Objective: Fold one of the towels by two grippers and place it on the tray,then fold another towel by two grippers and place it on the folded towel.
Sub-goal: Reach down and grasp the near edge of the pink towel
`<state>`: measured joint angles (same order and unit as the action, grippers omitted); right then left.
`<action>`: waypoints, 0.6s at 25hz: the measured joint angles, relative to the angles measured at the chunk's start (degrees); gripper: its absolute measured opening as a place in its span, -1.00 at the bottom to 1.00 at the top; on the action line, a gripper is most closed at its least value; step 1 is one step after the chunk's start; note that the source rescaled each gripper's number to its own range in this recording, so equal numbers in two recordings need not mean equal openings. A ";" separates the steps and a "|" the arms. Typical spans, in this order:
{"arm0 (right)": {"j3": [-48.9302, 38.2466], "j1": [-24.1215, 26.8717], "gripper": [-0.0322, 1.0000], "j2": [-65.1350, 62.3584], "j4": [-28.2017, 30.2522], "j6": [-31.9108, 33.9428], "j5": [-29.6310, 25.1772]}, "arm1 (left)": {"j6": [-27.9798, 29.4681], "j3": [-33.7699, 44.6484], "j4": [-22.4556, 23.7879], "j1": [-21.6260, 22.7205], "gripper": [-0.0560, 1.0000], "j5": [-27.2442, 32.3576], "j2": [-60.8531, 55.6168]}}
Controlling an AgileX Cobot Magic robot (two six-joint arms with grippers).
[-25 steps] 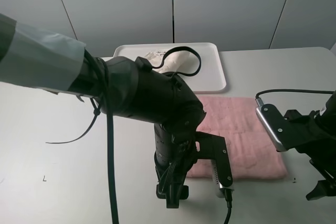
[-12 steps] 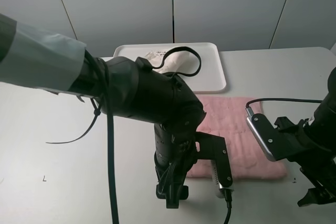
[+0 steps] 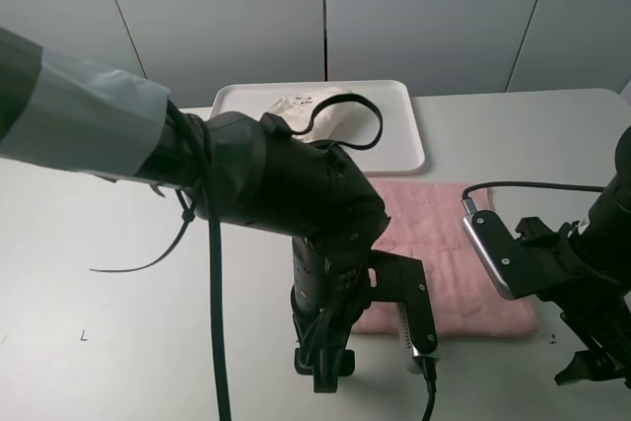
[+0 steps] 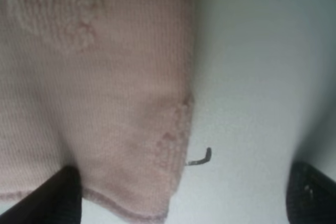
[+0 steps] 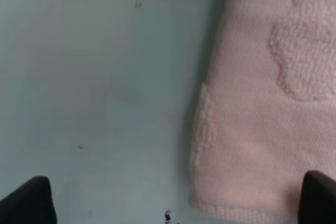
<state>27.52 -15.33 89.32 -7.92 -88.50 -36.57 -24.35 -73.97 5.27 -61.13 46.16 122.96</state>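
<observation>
Lying flat, the pale pink towel (image 3: 463,244) is straddled at its 2 near corners by the left gripper (image 4: 186,195) and right gripper (image 5: 173,200), jaws spread wide.

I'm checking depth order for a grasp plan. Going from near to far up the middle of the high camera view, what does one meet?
Left end effector, open → pink towel → white tray holding the cream towel → grey wall panels.

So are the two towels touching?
Apart. The high view shows the cream towel on the tray, the pink towel on the table past its rim.
</observation>
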 joint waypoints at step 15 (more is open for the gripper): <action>0.00 0.00 1.00 0.00 -1.54 0.00 0.33 | 4.25 0.00 3.39 0.00 -0.88 -1.96 0.05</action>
<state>27.52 -15.33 89.32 -9.46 -88.50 -36.24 -20.10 -73.97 8.65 -61.13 44.20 123.01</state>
